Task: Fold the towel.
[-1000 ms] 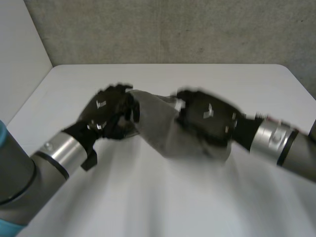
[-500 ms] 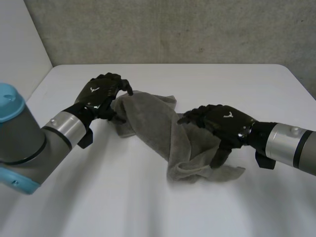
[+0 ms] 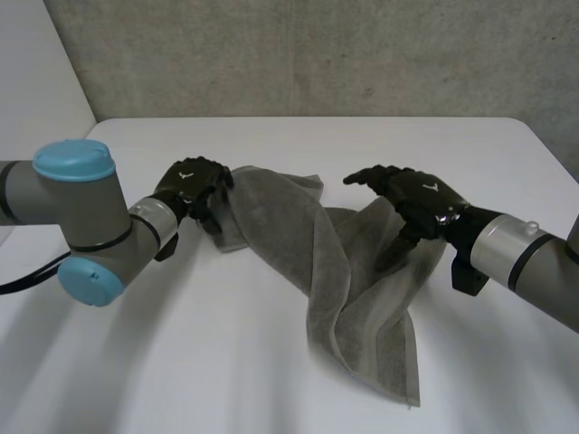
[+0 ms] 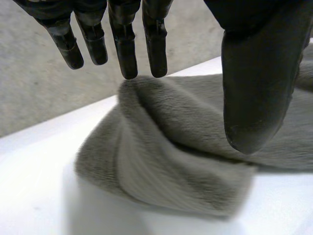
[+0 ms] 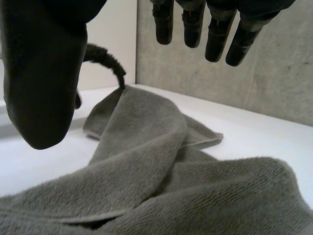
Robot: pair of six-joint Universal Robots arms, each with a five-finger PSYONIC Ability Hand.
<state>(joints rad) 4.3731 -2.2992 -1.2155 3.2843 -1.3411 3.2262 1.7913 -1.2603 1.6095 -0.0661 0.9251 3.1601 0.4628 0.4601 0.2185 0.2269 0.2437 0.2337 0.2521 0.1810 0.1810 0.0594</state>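
Left hand (image 3: 193,183) is at the far-left end of the towel (image 3: 303,237). Its wrist view shows fingers (image 4: 126,44) straight and spread off the thumb, tips just above the bunched end, thumb on the other side of it: straddling, not pinching. Towel lies rumpled on the table (image 3: 163,362), long axis diagonal, running from the left hand across to a loose end nearer the robot, on the right arm's side. Right hand (image 3: 418,199) hovers over the towel's right flank around mid-length, fingers straight, thumb wide, nothing gripped; cloth humps up under its palm. Key relation: the free near end lies robot-ward of the right hand, so right looks the closer hand for it, and left already covers the far end. Versus half a second ago: right hand is farther back, and the near end, bunched then, now trails out long. Left hand is lower and has shifted, its elbow swung in.
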